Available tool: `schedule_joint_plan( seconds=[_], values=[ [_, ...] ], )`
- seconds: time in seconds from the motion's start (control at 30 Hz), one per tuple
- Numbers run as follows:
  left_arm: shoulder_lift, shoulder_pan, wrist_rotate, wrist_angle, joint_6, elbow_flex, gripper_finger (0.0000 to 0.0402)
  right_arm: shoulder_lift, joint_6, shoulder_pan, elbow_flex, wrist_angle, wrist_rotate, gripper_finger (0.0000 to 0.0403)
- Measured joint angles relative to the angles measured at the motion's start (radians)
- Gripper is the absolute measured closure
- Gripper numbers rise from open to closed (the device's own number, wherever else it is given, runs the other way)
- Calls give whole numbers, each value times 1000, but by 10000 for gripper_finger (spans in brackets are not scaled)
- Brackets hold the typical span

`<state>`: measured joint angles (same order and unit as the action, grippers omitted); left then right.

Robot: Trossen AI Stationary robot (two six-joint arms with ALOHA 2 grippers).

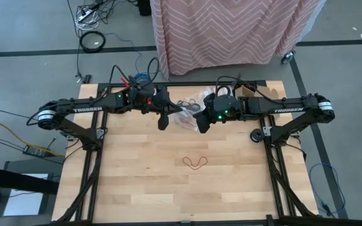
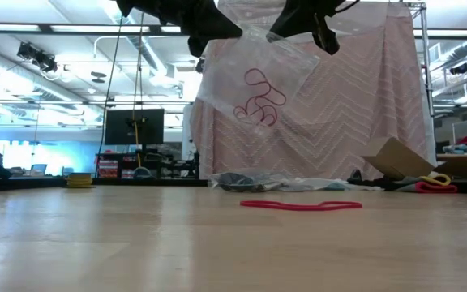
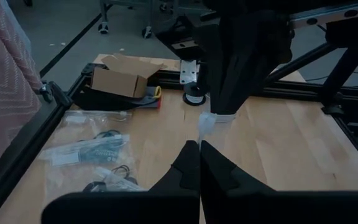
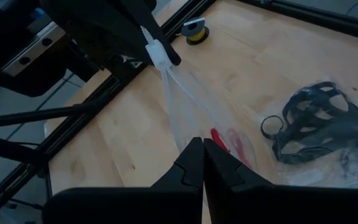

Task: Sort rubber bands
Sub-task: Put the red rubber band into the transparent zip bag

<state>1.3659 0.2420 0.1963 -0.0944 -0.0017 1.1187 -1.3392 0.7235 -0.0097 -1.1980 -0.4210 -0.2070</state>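
Mid-table, red rubber band (image 1: 195, 162) flat, long axis left-right; both tools (image 1: 163, 123) (image 1: 203, 123) clenched on clear bag (image 2: 254, 85).

One camera looks straight down; another sits level on the surface (image 1: 168, 188); wrist cameras look closely past each gripper.

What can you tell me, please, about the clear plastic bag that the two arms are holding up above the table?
The clear crinkly plastic bag hangs in the air above the wooden table, stretched between both tools. The left tool pinches one top corner, the right tool the other, both shut on its thin film. It looks soft, transparent and wrinkled, tilted slightly. Inside lie a few thin red rubber bands, looped over each other. Nothing else touches it; it hangs clear of the tabletop.
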Motion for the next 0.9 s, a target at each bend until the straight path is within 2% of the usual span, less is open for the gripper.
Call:
schedule_joint_plan(
  seconds=[0.47, 0.7, 0.9],
  values=[
    [0, 0, 18, 0, 1, 0, 401, 0, -47, 0, 0, 0, 2, 403],
    [0, 0, 26, -5, 1, 0, 401, 0, -111, -2, 0, -13, 44, 401],
    [0, 7, 25, -134, 55, 0, 401, 7, -183, -2, 0, -22, 79, 368]
  ],
)
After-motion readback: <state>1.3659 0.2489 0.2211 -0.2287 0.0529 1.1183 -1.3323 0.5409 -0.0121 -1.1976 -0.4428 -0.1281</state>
